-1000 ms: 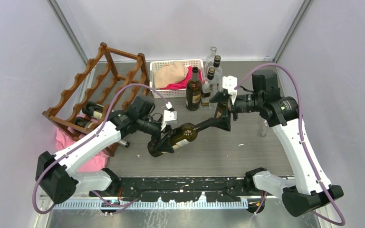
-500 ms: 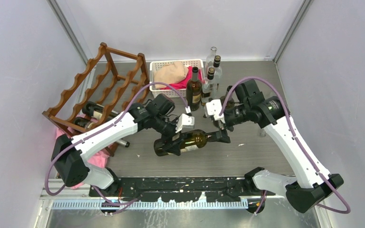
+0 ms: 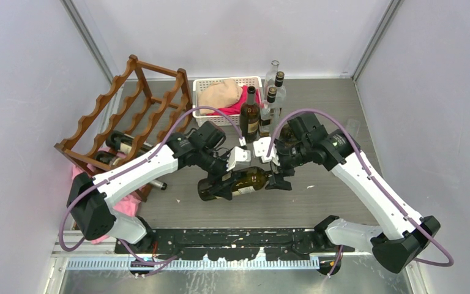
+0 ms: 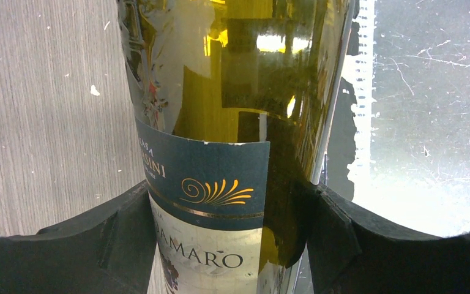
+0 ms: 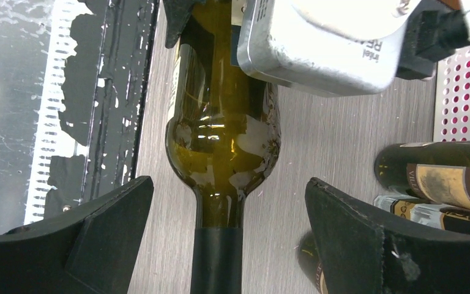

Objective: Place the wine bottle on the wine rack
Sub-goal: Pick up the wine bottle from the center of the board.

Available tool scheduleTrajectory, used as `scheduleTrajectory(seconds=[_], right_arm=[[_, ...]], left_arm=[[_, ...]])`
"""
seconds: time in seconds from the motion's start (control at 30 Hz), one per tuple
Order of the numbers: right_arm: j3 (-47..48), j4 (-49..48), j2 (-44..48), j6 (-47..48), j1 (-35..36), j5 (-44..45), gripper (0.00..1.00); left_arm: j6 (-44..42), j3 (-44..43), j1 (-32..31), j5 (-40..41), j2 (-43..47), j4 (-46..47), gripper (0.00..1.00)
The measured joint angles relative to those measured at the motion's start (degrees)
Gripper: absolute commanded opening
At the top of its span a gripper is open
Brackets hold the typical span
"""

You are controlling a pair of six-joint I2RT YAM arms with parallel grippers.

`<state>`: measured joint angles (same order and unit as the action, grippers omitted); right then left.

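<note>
bottle [image 3: 245, 181] came down and leveled; right arm swung in closer. it lies sideways mid-desk [image 3: 318, 196], well apart from rack [image 3: 136, 98]. left pincer [image 3: 222, 184] clenched on its body; right pincer [image 3: 279, 177] released, straddling the neck. step: handover to right. next, likely: right pincer grips the neck, then left lets go.

Olive-green wine bottle [image 4: 238, 73], navy gold-swirled label [image 4: 214, 184]; reddish-brown wine rack [image 3: 92, 113]; white perforated basket [image 3: 229, 120]

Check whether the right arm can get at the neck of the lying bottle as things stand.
Probably yes: the right hand stands open around the neck of the wine bottle, nothing in between.
</note>
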<state>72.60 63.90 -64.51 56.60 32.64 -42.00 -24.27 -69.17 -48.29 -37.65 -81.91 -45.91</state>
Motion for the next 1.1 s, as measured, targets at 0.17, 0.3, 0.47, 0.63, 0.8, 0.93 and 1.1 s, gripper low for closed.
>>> scheduleTrajectory(seconds=[0.17, 0.3, 0.47, 0.63, 0.8, 0.93, 1.1], right_arm=[[-2.2, -2.2, 0.0, -1.6, 1.7, 2.3, 1.0], [-3.5, -3.3, 0.0, -2.5, 3.1, 2.8, 1.0], [-4.4, -5.2, 0.0, -4.2, 4.3, 3.2, 0.99], [-5.4, -8.1, 0.0, -5.9, 4.9, 4.7, 1.0], [-5.2, -7.7, 0.0, -5.4, 4.9, 7.8, 1.0], [-4.3, -5.2, 0.3, -3.4, 4.9, 10.1, 0.97], [-4.3, -3.7, 1.7, -2.7, 4.9, 12.2, 0.89]], left_arm=[[0.1, -0.2, 0.0, 0.0, -0.1, 0.1, 0.0], [0.1, -0.3, 0.0, 0.0, -0.2, 0.2, 0.0], [0.2, -0.3, 0.0, 0.0, -0.2, 0.2, 0.0], [0.3, -0.3, 0.0, 0.0, -0.2, 0.2, 0.0], [0.2, -0.3, 0.0, 0.3, -0.2, 0.2, 0.0], [0.0, -0.3, 0.0, 0.4, -0.2, -0.1, 0.0], [-0.2, -0.3, 0.0, 0.4, -0.2, -0.3, 0.0]])
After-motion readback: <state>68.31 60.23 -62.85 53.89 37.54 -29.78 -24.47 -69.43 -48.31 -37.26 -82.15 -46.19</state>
